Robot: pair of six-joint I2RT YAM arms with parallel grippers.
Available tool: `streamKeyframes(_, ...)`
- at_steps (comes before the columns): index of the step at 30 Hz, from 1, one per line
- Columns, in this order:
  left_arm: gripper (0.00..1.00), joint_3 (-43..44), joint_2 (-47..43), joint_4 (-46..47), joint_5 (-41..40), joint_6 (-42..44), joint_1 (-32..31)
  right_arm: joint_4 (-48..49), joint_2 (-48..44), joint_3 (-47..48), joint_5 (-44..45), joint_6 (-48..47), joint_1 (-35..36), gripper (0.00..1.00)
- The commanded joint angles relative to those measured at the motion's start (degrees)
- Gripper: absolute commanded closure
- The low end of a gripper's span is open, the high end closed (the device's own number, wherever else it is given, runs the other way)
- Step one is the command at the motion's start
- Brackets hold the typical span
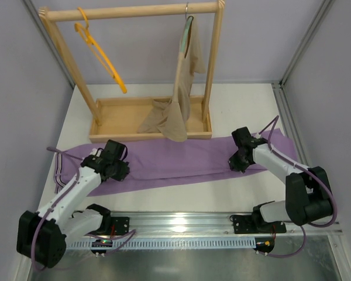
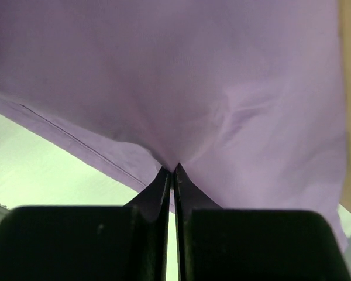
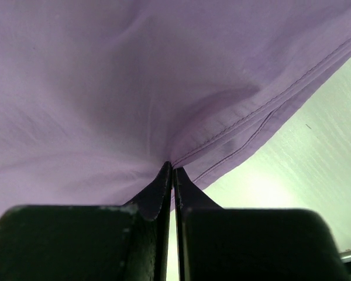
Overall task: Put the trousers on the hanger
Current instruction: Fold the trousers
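The lilac trousers (image 1: 181,161) lie stretched flat across the table in front of the wooden rack, their striped waistband at the left end. My left gripper (image 1: 118,168) is shut on a pinch of the trousers (image 2: 222,88) near the waistband end; its jaws meet at the cloth (image 2: 174,168). My right gripper (image 1: 238,161) is shut on the trousers (image 3: 105,88) at a stitched hem near the leg end, the jaws closed together (image 3: 173,166). The orange-yellow hanger (image 1: 99,55) hangs tilted from the left part of the rack's top bar, empty and apart from both grippers.
The wooden rack (image 1: 131,12) stands at the back with a tray base (image 1: 114,136). A beige garment (image 1: 184,88) on a grey-green hanger hangs at its right and droops into the tray. A metal rail (image 1: 181,221) runs along the near edge. Grey walls enclose both sides.
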Motion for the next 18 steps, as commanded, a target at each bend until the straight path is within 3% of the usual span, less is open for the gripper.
streamKeyframes(1,1.0,-0.9,-7.72,-3.25,-2.54,1.51,0.25,-2.85,-3.34,1.03,2.39,-2.73,0.23,0.96)
streamKeyframes(4,0.99,-6.96,-13.25,-1.32,-0.79,0.8,0.34,-1.19,-4.14,-1.07,-1.29,-3.88,0.14,0.96)
streamKeyframes(10,1.0,-15.22,-14.24,-1.93,0.01,0.63,0.34,2.33,-6.16,-8.98,-3.77,-3.62,0.23,0.96)
streamKeyframes(18,1.0,-13.39,-11.96,-2.19,-2.89,2.82,0.34,2.6,-9.24,-11.02,-1.93,-3.97,0.31,0.96)
